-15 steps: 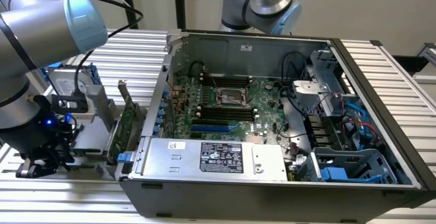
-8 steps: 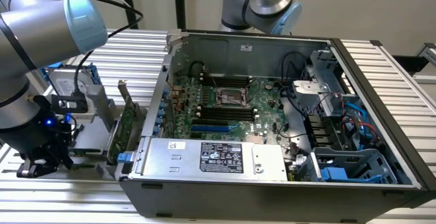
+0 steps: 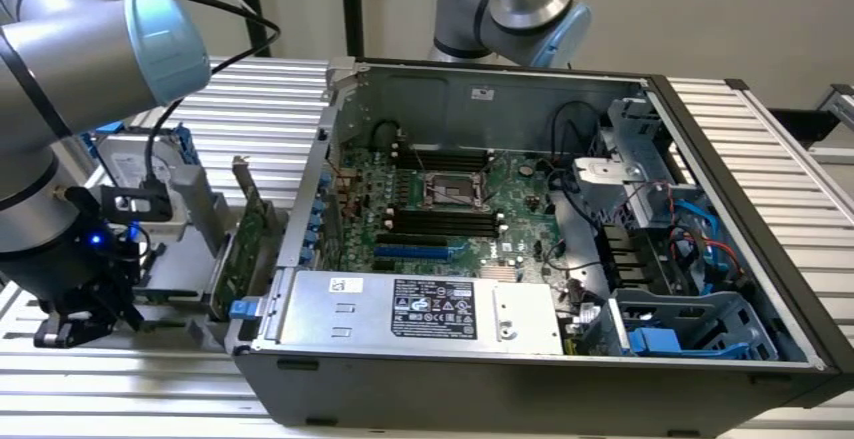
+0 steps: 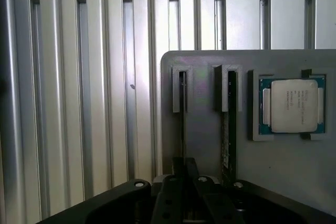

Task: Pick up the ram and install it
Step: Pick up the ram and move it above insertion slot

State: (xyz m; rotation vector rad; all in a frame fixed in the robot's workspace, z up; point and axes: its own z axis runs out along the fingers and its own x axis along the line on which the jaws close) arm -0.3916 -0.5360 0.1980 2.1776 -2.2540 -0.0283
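**Grey holder carrying the ram, pincer sitting right at it**

Grey plastic is lying directly under the pincer [image 4: 184, 167]: a holder [image 4: 205, 129] resting on the slatted metal table [image 4: 79, 103]. The ram [image 4: 182, 124] is standing on edge in one of the holder's slots, showing as a thin dark line running straight out from the pincer's middle. The pincer is standing closed or nearly so, but whether it is gripping the ram cannot be told. One slot to the side of the pincer, a green card [image 4: 228, 140] is standing on edge, parallel to the ram and apart from it. Beyond the card, farther from the pincer, a silver processor [image 4: 291, 106] is lying flat in a square recess. In the exterior view the arm [image 3: 67, 39] is holding the pincer [image 3: 83, 327] low by the table. There the card [image 3: 247, 234] is standing upright between the pincer and the open case [image 3: 534, 379]. The motherboard [image 3: 454, 199] is facing up inside the case, well apart from the pincer.
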